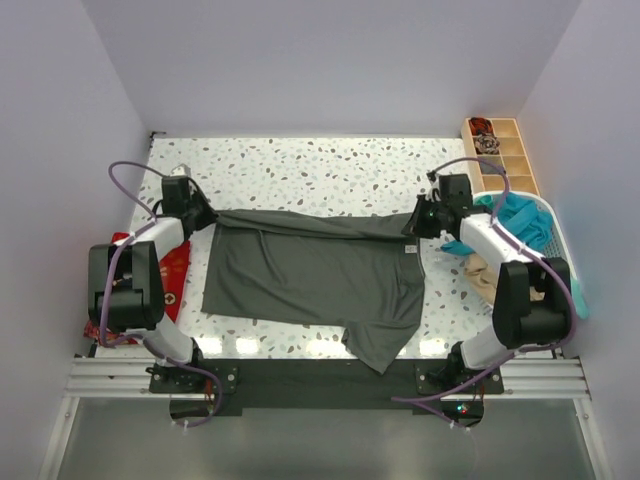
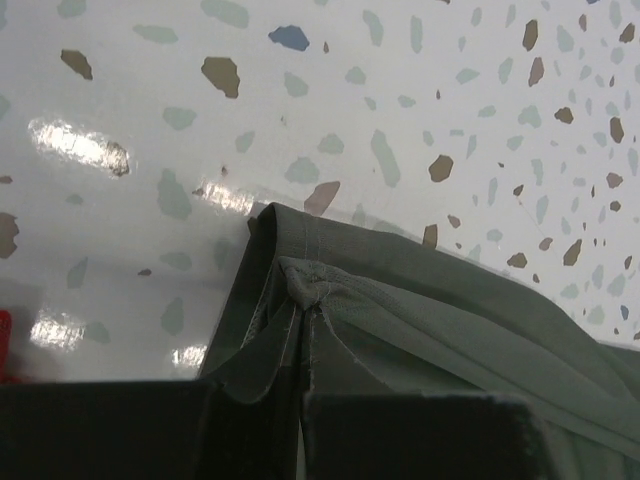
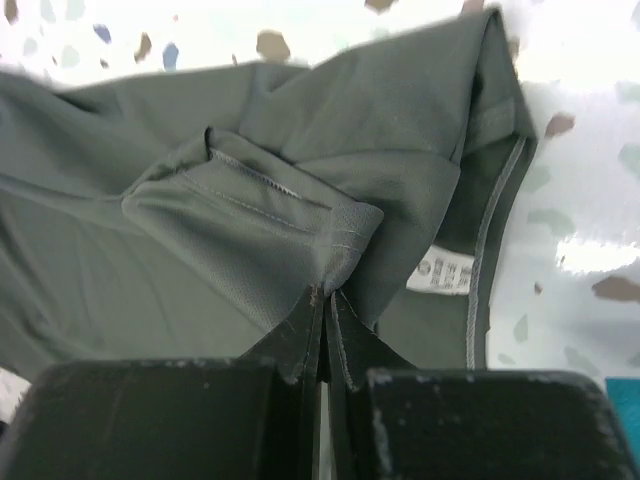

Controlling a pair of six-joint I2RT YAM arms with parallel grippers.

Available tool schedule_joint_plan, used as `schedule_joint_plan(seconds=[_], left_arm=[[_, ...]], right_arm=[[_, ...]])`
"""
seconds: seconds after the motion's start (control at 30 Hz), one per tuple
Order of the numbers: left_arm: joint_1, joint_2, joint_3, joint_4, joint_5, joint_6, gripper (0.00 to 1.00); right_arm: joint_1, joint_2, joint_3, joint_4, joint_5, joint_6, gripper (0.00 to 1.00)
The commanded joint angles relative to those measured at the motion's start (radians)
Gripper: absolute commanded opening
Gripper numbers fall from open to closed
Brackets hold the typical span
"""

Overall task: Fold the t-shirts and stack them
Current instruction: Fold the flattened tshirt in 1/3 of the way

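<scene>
A dark grey-green t-shirt (image 1: 310,275) lies spread across the speckled table, one sleeve hanging over the near edge. My left gripper (image 1: 205,215) is shut on its far left corner (image 2: 300,290). My right gripper (image 1: 418,220) is shut on its far right corner (image 3: 340,250), beside the white label (image 3: 445,272). The far edge is stretched between the two grippers. A red t-shirt (image 1: 172,272) lies at the left edge under the left arm. Teal (image 1: 520,220) and tan (image 1: 480,270) t-shirts sit in and beside the basket at the right.
A white plastic basket (image 1: 560,250) stands at the right edge. A wooden compartment tray (image 1: 500,150) stands at the far right. Grey walls close in the table on three sides.
</scene>
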Motion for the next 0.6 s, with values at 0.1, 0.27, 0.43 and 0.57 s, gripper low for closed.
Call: schedule_joint_plan(seconds=[0.1, 0.27, 0.43, 0.57], left_arm=[[0.007, -0.068, -0.061, -0.074, 0.016, -0.016, 0.0], [0.007, -0.077, -0.065, -0.166, -0.042, 0.001, 0.0], [0.007, -0.077, -0.077, -0.197, -0.078, 0.001, 0.0], [0.007, -0.06, -0.07, -0.207, -0.11, 0.01, 0.0]], right_arm=[[0.054, -0.08, -0.079, -0.059, -0.011, 0.011, 0.0], [0.103, -0.1, -0.129, -0.111, 0.041, 0.026, 0.0], [0.118, -0.119, -0.168, -0.139, 0.127, 0.052, 0.0], [0.121, -0.154, -0.205, -0.145, 0.258, 0.077, 0.0]])
